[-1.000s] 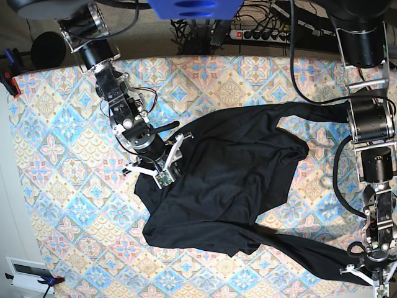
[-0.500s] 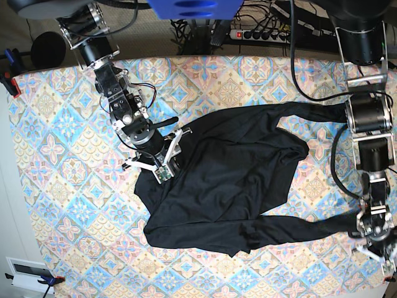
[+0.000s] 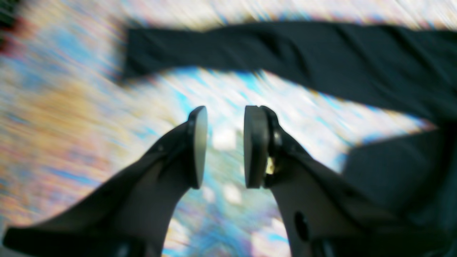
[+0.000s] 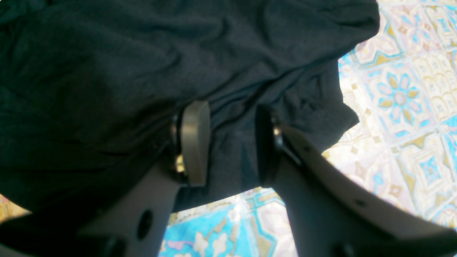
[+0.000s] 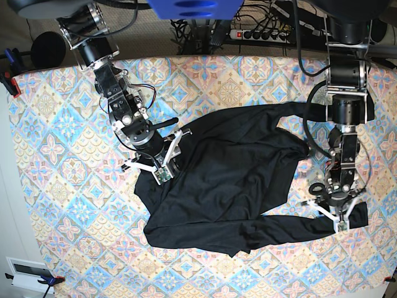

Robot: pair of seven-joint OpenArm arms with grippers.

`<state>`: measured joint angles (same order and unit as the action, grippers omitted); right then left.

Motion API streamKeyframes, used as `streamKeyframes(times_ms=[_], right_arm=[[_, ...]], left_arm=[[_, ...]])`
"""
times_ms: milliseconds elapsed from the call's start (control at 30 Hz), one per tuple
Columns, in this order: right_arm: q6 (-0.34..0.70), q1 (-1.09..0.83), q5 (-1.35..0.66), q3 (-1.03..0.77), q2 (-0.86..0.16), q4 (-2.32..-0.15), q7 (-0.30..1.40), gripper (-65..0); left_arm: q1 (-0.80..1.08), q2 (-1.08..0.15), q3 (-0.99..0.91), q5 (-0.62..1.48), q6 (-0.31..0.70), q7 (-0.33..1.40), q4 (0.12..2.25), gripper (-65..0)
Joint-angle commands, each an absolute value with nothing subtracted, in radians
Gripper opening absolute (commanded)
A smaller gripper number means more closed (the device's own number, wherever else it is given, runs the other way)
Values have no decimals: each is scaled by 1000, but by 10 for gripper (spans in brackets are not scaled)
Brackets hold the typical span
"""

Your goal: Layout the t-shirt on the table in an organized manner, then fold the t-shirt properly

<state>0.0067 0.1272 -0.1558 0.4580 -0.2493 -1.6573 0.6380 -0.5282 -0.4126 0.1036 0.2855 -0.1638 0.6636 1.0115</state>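
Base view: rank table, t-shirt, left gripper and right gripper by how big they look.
1. table
2. t-shirt
3. right gripper and left gripper: they look alike, so I won't rank them.

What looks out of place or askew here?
The t-shirt lies crumpled and skewed on the table, with one long strip stretched toward the open left gripper, which holds nothing. Nothing looks damaged.

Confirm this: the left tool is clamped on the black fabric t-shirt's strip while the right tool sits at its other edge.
Wrong about the clamp. The left wrist view shows the left tool open and empty, the black fabric t-shirt beyond its fingertips. The right tool does sit at the other edge.
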Motion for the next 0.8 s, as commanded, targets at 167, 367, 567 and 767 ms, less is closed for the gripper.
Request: streamKeyframes(times_ms=[167,367,567,767], right_arm=[[5,147,-151,453,-251,-1679,616,-444],[5,131,-151,452,-251,-1702,616,-444],[5,128,-151,452,-251,-1704,616,-444],[5,127,-151,426,-251,-1728,616,-444]], left_arm=[[-596,-364,160,332,-119,684,935,-471],[-639,-292,177,335,-114,653,799,-471],[-700,-237,179,334,-117,593,638,-464],[-699,-206,185,334,-114,561,605,-371]])
